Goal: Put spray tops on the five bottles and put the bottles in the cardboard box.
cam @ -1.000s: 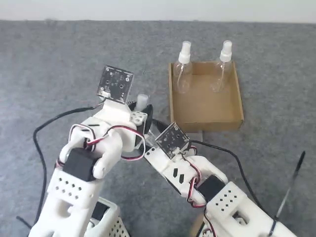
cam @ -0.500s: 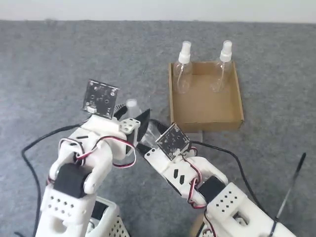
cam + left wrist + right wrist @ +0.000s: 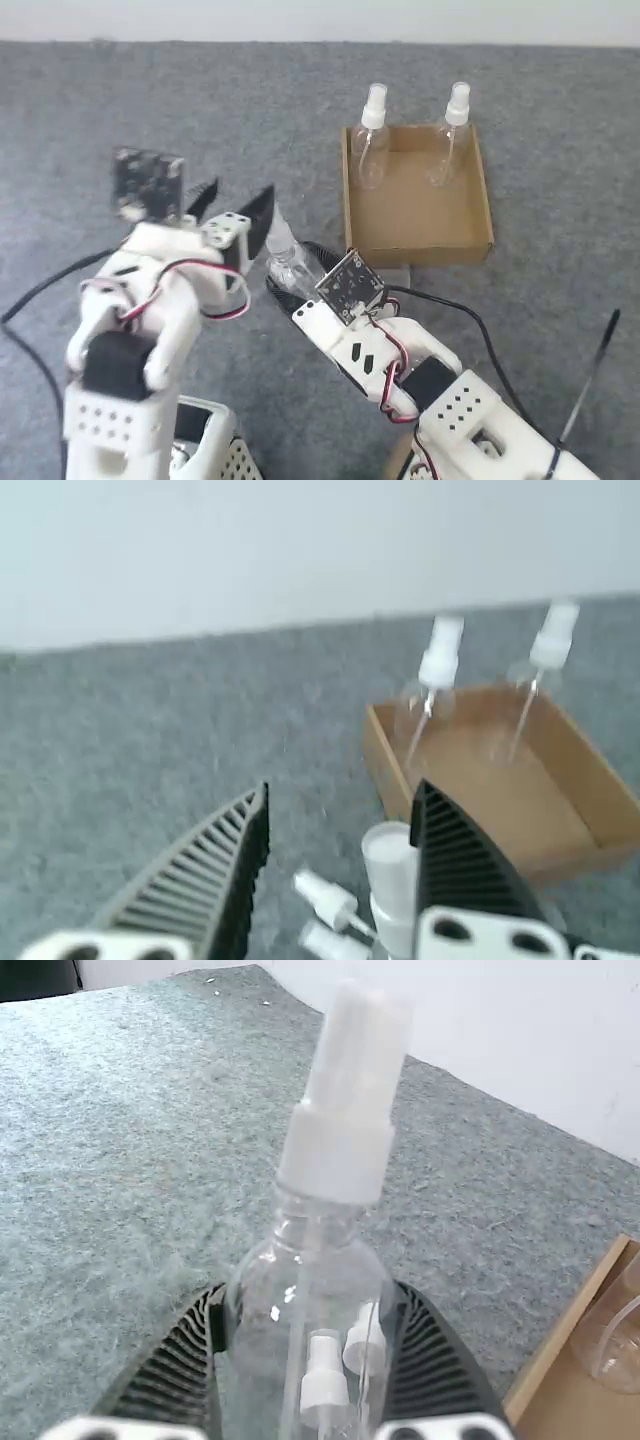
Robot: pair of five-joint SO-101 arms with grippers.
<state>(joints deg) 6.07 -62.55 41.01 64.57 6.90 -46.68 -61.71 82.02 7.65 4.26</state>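
Leftward and back from the bottle is where the left gripper has gone over the last second. It leaves the clear bottle with its white spray top on. The bottle sits between the two arms, near and to the left of the cardboard box, and the right gripper is clamped on its body just below the shoulder.

The step in hand looks like moving this bottle into the box. To do it well, the right arm should keep its squeeze steady and lift the base over the near wall of the box. It should set the bottle down on the bare floor nearer than the two capped bottles at the far wall, without knocking them, and only then let go.

The left gripper's jaws stand wide apart and hold nothing. Loose spray tops lie on the grey carpet just beside the held bottle, within reach for later bottles.

A second ago the left gripper was closed in over the bottle's top. Half a second ago it had begun to pull away, and now it is well apart from the bottle.
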